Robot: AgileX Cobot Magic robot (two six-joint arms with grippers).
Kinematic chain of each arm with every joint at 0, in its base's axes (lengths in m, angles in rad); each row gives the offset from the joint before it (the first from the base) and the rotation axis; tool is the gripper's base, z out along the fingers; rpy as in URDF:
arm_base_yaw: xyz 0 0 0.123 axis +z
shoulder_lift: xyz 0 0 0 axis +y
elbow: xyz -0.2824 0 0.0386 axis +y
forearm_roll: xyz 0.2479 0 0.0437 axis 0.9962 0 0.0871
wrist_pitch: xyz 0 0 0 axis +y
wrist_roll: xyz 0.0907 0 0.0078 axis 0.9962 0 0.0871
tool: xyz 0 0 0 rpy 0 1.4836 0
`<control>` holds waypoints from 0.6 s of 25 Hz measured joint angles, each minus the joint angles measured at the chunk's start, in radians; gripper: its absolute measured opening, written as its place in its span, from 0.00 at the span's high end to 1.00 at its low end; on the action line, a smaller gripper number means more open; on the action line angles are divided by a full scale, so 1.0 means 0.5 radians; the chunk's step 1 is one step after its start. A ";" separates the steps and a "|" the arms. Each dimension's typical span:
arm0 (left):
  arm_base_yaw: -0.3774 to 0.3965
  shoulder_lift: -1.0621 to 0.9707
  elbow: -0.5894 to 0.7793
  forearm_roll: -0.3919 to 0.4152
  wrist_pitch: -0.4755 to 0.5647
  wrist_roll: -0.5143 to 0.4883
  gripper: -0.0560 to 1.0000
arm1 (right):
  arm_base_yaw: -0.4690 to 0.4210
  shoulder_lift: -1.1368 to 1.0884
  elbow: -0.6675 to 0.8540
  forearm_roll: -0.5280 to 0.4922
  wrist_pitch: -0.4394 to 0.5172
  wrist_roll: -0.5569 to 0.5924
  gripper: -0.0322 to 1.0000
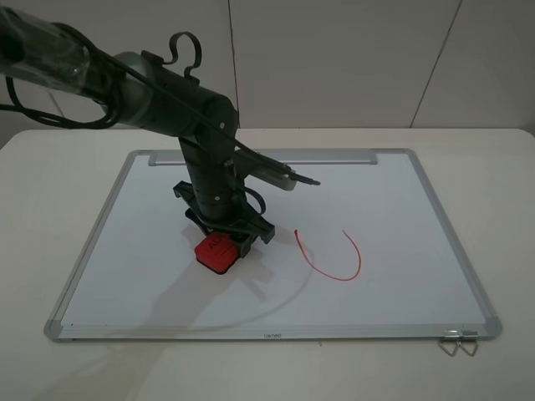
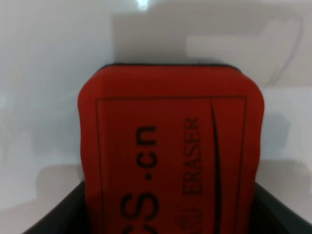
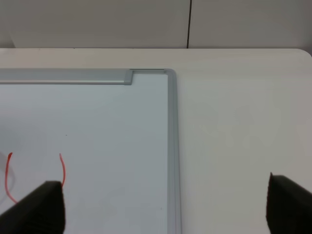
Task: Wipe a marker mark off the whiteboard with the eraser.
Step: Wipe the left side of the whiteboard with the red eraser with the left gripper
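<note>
The red eraser [image 1: 216,252] lies flat on the whiteboard [image 1: 401,217], left of the middle. My left gripper [image 1: 226,238] is shut on it from above. In the left wrist view the eraser [image 2: 170,156] fills the picture, its black lettering facing up, with dark fingers [image 2: 58,217] at both sides and white board [image 2: 48,73] beyond. The red "T" mark shows in no view. My right gripper [image 3: 165,207] is open, its fingers [image 3: 41,207] wide apart above the board's far right corner [image 3: 170,78], and it is out of the exterior high view.
A red U-shaped curve [image 1: 334,266] is drawn on the board just right of the eraser; its ends show as the curve [image 3: 62,170] in the right wrist view. The silver tray strip [image 1: 334,156] runs along the far edge. A wire clip [image 1: 456,342] sits at the near right corner.
</note>
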 joint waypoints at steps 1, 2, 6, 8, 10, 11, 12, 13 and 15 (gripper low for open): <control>0.000 -0.013 0.008 0.002 -0.007 0.000 0.41 | 0.000 0.000 0.000 0.000 0.000 0.000 0.28; 0.000 -0.032 0.019 -0.005 -0.010 0.000 0.41 | 0.000 0.000 0.000 0.000 0.000 0.000 0.28; 0.005 -0.147 0.054 0.000 0.059 0.000 0.41 | 0.000 0.000 0.000 0.000 0.000 0.000 0.28; 0.017 -0.236 0.054 0.025 0.069 0.000 0.41 | 0.000 0.000 0.000 0.000 0.000 0.000 0.28; 0.017 -0.307 0.052 0.057 0.099 0.000 0.41 | 0.000 0.000 0.000 0.000 0.000 0.000 0.28; 0.019 -0.324 0.052 0.076 0.122 0.000 0.41 | 0.000 0.000 0.000 0.000 0.000 0.000 0.28; 0.019 -0.335 0.052 0.076 0.135 0.000 0.41 | 0.000 0.000 0.000 0.000 0.000 0.000 0.28; 0.019 -0.337 0.052 0.076 0.144 0.000 0.41 | 0.000 0.000 0.000 0.000 0.000 0.000 0.28; 0.019 -0.337 0.052 0.076 0.150 0.000 0.41 | 0.000 0.000 0.000 0.000 0.000 0.000 0.28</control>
